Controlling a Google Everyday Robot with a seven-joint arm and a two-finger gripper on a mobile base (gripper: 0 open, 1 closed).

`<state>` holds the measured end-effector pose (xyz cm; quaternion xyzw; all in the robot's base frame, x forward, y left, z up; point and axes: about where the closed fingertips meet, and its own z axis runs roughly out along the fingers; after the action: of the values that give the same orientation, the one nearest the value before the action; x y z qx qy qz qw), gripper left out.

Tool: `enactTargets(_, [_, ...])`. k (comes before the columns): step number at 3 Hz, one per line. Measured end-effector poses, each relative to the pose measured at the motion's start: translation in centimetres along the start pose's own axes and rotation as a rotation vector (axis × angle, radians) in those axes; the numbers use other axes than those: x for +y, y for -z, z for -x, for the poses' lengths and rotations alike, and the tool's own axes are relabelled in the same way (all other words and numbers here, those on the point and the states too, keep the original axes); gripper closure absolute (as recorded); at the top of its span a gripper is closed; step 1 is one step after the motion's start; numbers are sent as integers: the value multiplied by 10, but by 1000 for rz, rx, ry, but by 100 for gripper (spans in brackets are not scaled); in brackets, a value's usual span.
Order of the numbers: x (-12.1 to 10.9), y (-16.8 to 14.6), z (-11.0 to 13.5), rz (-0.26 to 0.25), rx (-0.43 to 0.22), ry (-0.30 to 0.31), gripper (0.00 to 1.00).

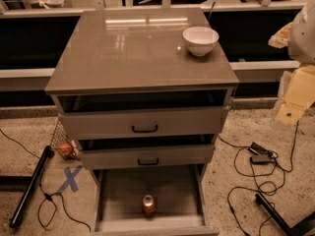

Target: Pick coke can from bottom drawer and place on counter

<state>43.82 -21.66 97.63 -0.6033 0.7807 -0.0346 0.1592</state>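
Red with a silver top, the coke can (149, 205) stands upright in the open bottom drawer (120, 191), at your 6 o'clock (near the drawer's front edge). The counter (133, 53) above holds a white bowl (200, 40) toward 1 o'clock. Your gripper (297, 95) hangs at 3 o'clock, well apart from the can; you cannot tell whether it is open or closed.
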Motion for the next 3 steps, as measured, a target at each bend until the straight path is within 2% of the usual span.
enactTargets(1, [0, 0, 0, 0, 0, 0, 0])
enactTargets(2, [-5, -33, -4, 40, -51, -19, 0])
enactTargets(3, [16, -101, -4, 127, -198, -11, 0])
